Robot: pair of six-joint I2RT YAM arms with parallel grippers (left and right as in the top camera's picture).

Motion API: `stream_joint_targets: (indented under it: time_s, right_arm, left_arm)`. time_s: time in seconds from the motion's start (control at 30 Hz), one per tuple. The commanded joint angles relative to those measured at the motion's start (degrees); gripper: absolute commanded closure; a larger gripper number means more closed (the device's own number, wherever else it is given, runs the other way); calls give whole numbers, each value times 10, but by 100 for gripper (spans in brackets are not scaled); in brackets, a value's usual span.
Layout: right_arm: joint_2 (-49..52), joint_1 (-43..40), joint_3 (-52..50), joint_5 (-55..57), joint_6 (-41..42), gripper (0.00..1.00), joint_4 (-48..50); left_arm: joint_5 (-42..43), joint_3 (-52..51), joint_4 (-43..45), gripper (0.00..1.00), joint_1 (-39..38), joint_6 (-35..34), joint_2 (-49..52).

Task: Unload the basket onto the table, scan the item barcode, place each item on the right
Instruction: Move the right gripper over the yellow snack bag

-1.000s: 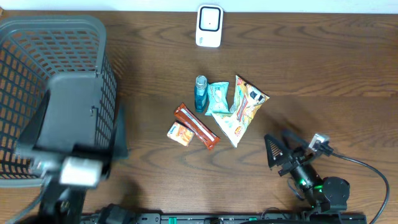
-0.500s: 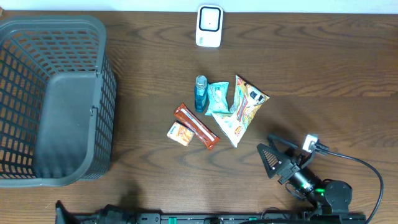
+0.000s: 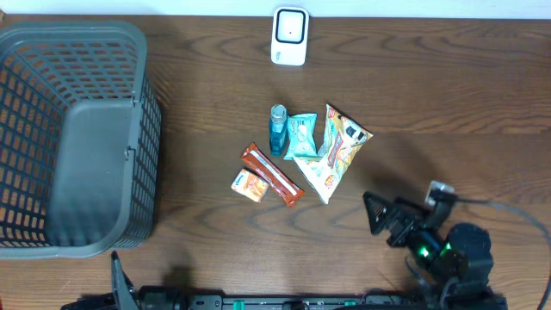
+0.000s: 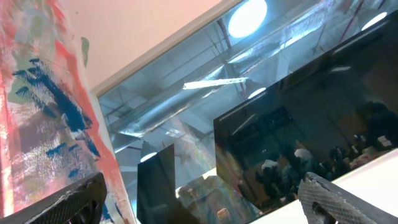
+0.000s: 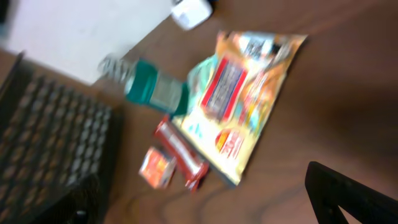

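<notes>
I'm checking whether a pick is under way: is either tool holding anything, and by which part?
Nothing is held. The right tool is open, apart from the snack bag; the left tool is open and empty.

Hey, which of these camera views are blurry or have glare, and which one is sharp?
Overhead: evenly lit and sharp on the basket, only the right arm smeared. Right wrist: whole frame blurred, snack bag and bottle soft-edged. Left wrist: aimed upward, a bright ceiling lamp glares, reflections on dark glass.

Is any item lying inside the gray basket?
No, the basket shows a bare floor; the snack bag lies on the table.
</notes>
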Motion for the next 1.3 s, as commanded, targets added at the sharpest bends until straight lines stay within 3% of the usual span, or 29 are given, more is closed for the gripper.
stream_joint_targets:
  time_s: [0.0,0.17,0.2,0.23,0.3,0.37,0.4,0.63,0.8,1.0,1.27]
  right_arm:
    - [112,44,62,153,-26,1,1]
    - [314,117,166,221,-27,5,23]
    - [346,126,184,221,-27,14,32]
    - [381,134,200,221,-30,31,43]
    - [453,145,226,221,-41,73,72]
    - [526,147,235,214,-41,94,117]
    - [556,146,235,204,-41,98,137]
    - [789,147,235,143,-41,99,280]
    - [893,145,235,129,-46,99,289]
    - [850,126,235,163,-45,99,222]
    - [642,115,235,223,-101,99,166]
  left_arm:
    - [13,1,4,2,3,6,-3]
    - [13,1,-9,2,3,6,-3]
    - [13,1,-14,1,3,6,-3]
    - [13,1,-19,2,3,5,-3]
    - [13,1,-24,2,3,6,-3]
    - [13,1,-26,2,3,5,-3]
    - [13,1,-26,2,3,6,-3]
    - [13,1,-30,2,3,5,-3]
    - [13,1,-33,2,3,6,-3]
    - [13,1,-37,2,3,6,-3]
    - [13,1,-41,2,3,6,-3]
